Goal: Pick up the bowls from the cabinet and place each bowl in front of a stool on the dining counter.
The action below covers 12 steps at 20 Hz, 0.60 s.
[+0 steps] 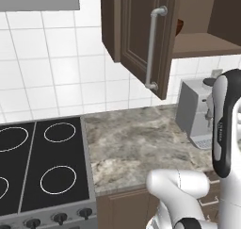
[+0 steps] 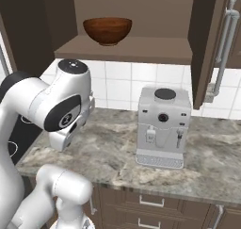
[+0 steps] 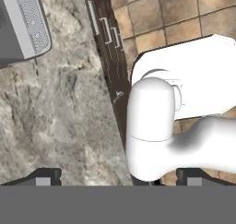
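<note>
The cabinet (image 2: 141, 16) stands open at the top of the right base view, its door (image 1: 141, 30) swung out at the top centre of the left base view. The wooden bowl (image 2: 107, 30) sits upright on the shelf (image 2: 127, 50) at upper left of centre; a sliver of it shows at the door's edge in the left view. A second bowl cannot be made out.

The end effector (image 3: 119, 178) is wide, holding nothing, its tips at the bottom of the hand view, looking down over the table (image 3: 60, 117) edge and tiled floor (image 3: 184, 20).

The step in hand, as I judge it, is reaching for the bowl. To do it well, raise the hand clear of the coffee machine (image 2: 163, 127) at centre, come in level with the shelf, and take the rim with one finger inside, keeping off the door.

No readable writing or brand shows anywhere but the small, blurred brand lettering on the robot arm
</note>
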Motion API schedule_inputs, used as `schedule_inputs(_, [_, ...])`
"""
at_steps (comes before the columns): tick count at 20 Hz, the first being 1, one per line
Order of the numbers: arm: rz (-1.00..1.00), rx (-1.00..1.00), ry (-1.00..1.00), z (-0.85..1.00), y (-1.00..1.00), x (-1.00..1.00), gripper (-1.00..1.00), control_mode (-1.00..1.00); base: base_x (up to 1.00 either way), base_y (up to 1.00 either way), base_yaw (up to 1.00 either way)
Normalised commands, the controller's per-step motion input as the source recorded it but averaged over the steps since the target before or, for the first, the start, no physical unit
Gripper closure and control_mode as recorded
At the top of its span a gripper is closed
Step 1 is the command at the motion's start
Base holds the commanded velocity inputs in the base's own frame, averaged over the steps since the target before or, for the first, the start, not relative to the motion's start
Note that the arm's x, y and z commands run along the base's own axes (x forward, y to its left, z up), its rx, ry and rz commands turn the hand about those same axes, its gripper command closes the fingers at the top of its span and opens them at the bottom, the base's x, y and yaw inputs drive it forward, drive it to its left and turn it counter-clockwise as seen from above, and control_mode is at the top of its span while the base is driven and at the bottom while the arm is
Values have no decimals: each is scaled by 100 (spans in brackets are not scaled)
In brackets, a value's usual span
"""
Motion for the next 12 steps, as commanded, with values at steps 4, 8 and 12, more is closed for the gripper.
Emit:
schedule_inputs(4, [0, 0, 0, 0, 0, 0, -100, 100, 0, 0, 0])
schedule_inputs(8, [0, 0, 0, 0, 0, 0, -100, 100, 0, 0, 0])
schedule_inputs(12, [1, 0, -13, 18, 0, -9, -100, -100, 0, 0, 0])
